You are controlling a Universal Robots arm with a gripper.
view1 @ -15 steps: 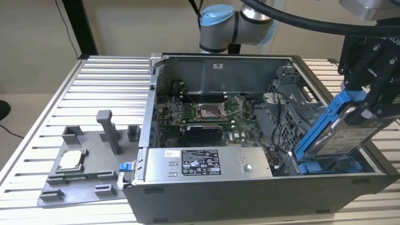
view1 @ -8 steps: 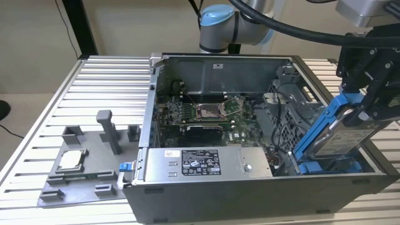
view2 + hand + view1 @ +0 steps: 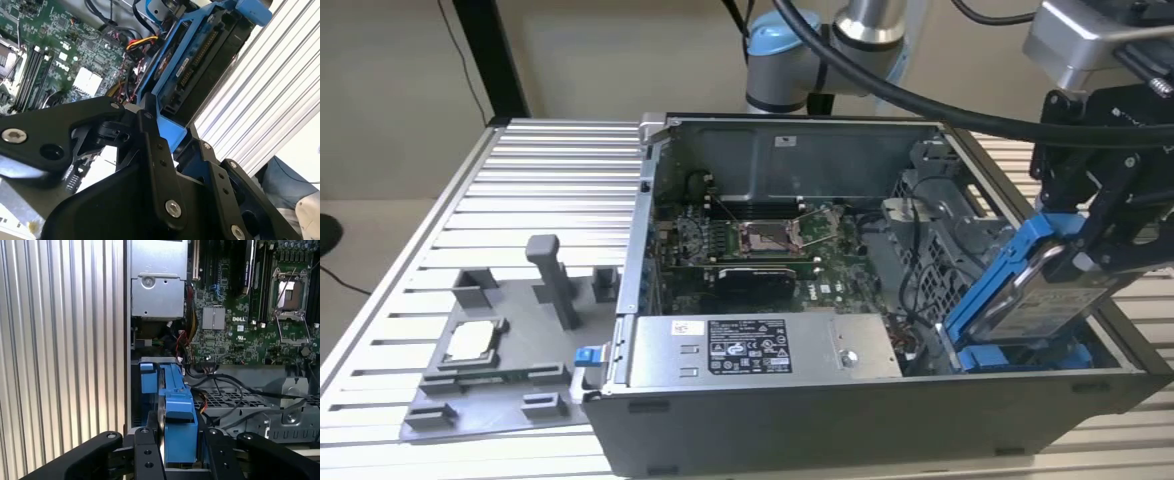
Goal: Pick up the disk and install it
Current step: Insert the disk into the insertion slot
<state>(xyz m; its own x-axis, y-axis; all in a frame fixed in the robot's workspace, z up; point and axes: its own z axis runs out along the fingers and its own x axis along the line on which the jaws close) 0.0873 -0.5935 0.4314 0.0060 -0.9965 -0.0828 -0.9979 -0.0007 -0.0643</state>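
A ribbed metal table (image 3: pixel 520 190) is carrying everything. An open computer case (image 3: pixel 854 420) is lying on it towards the exterior view's right, with its open side facing up. The arm's base (image 3: pixel 787 60) is standing behind the far wall of the case.

Inside the case, a green motherboard (image 3: pixel 761 240) is covering the floor on the far side. A grey power supply box (image 3: pixel 761 345) is sitting along the near wall. On the table at the exterior view's left, near side, a grey holder tray (image 3: pixel 494 400) is lying just beside the case, and a small square chip (image 3: pixel 470 342) is resting in it.

The disk (image 3: pixel 1041 300) is standing steeply tilted at the near corner of the case on the exterior view's right. Its lower end is reaching down into the drive bay while its upper end is leaning out above the case edge. Its blue carrier is showing in both wrist views (image 3: pixel 177 410) (image 3: pixel 185 65).

The gripper (image 3: pixel 1091 250) is gripping the upper end of the disk, its black jaws pinching the blue carrier from both sides, as both wrist views are showing (image 3: pixel 180 455) (image 3: pixel 175 135).
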